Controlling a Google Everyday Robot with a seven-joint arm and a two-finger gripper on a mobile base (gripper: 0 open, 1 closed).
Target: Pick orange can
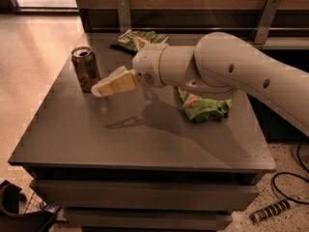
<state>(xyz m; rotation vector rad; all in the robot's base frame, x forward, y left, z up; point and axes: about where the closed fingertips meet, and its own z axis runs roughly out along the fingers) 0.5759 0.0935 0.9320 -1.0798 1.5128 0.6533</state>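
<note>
The orange can point(86, 69) stands upright at the table's point(145, 144) left. The gripper point(112, 84) hovers just beside it on approach; it's open. Next it must straddle the can.

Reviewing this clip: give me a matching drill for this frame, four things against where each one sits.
Things:
1. orange can
2. gripper
3. front green bag
4. back green bag

Places:
a. at the back edge of the table
b. upright, near the table's left edge
c. close beside the can, on the side toward the table's middle
d. partly under the arm

Pairs: 1-b, 2-c, 3-d, 4-a
</note>
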